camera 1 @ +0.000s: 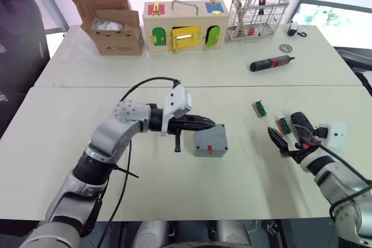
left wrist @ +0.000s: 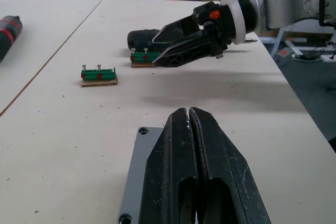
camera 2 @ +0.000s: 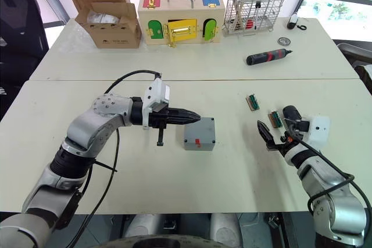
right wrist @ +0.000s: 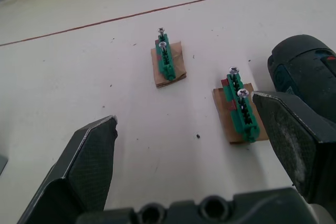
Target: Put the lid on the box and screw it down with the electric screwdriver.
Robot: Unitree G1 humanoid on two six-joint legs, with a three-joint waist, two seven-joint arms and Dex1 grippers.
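Here the lid (left wrist: 137,182) is already seated on the box (camera 1: 210,142), which sits mid-worktop with its red mark facing the robot. The left jaws (camera 1: 204,124) are clenched on nothing and are held above the lid, at about nine o'clock of the box.

The right jaws (right wrist: 199,145) are released wide, with the electric screwdriver (right wrist: 303,72) lying just beside one finger, at about three o'clock from the box and well apart from it. Two green screw holders (right wrist: 167,62) on brown pads lie near the tool, each carrying upright screws.

The step in hand is judged to be the pick-up of the screwdriver. The jaws should be shifted sideways until the thick black body lies squarely between them, and closed around its middle so that the bit can be kept plumb. The nearer holder (right wrist: 240,107) should be cleared, as its screws could be toppled. The left jaws should be kept above the lid meanwhile.
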